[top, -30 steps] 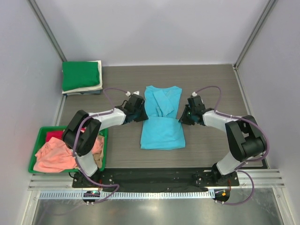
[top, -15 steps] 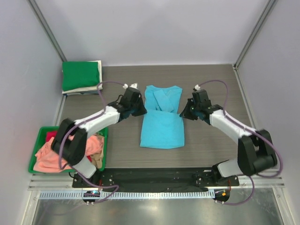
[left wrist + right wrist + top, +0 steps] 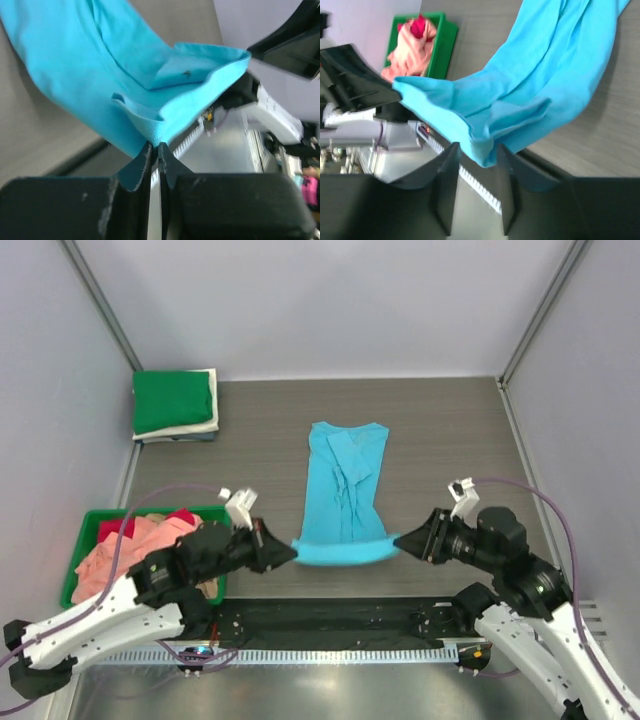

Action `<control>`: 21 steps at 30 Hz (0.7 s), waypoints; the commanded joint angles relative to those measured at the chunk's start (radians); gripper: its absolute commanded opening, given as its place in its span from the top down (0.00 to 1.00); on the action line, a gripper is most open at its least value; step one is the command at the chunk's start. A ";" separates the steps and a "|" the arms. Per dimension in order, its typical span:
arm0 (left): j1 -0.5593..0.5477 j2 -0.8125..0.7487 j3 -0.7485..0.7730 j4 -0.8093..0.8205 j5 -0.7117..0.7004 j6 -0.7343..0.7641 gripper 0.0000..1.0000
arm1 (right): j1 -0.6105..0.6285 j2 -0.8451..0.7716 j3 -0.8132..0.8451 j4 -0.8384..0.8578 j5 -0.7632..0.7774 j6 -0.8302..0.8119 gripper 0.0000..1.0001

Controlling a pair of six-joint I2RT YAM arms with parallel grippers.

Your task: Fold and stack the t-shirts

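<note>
Top external view: my left hand (image 3: pixel 287 552) pinches one hem corner of the blue shirt (image 3: pixel 345 480) and my right hand opens around the other, right of the bin (image 3: pixel 92 520), with that edge taut above the table (image 3: pixel 450 420) for the fold.

I have both arms low at the near edge, forearms angled inward. My left gripper (image 3: pixel 284 552) pinches the sky-blue t-shirt (image 3: pixel 345 485) hem, and my right gripper is opening to let it go.
</note>
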 commanded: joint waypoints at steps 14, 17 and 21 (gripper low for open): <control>-0.104 -0.157 -0.054 -0.034 -0.209 0.135 0.01 | 0.004 0.420 0.103 0.163 0.278 0.019 0.14; -0.101 0.124 0.093 -0.098 -0.382 0.148 0.00 | 0.004 0.695 0.229 0.243 0.357 -0.036 0.16; 0.099 0.452 0.210 0.020 -0.252 0.242 0.00 | -0.002 1.035 0.471 0.243 0.455 -0.127 0.20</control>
